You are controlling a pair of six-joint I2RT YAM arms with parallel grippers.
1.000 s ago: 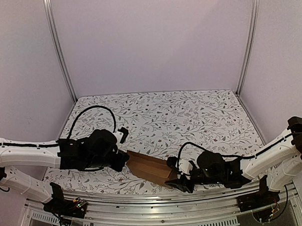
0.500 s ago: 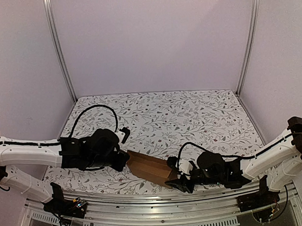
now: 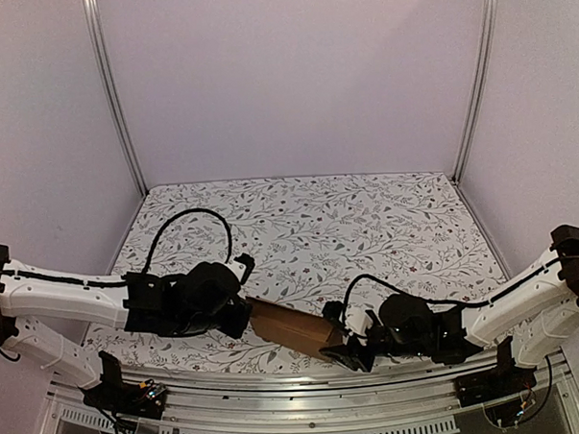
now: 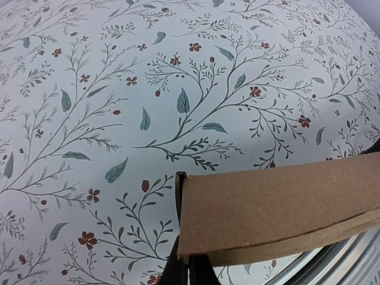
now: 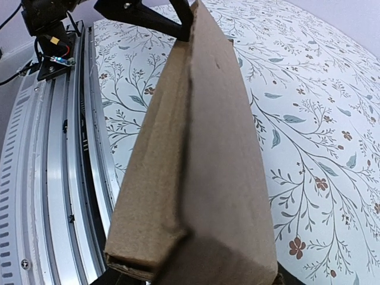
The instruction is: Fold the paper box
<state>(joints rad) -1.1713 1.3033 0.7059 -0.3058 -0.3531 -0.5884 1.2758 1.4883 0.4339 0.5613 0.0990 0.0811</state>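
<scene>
The paper box (image 3: 290, 327) is a narrow brown cardboard carton, held between both arms near the table's front edge. My left gripper (image 3: 244, 310) is shut on its left end; in the left wrist view the fingertips (image 4: 178, 270) pinch the box's (image 4: 279, 208) lower left corner. My right gripper (image 3: 348, 349) is half open at the right end. In the right wrist view the box (image 5: 202, 160) fills the middle and hides my fingers, and the left gripper (image 5: 178, 21) shows at its far end.
The floral tablecloth (image 3: 347, 224) covers the table. A metal rail (image 3: 297, 390) runs along the front edge, just below the box. White walls and metal posts (image 3: 111, 90) enclose the sides and back.
My left gripper has moved only slightly right and toward the front edge, pushing the box's left end along. The box now looks shorter and lower between the grippers. The right gripper has shifted slightly.
</scene>
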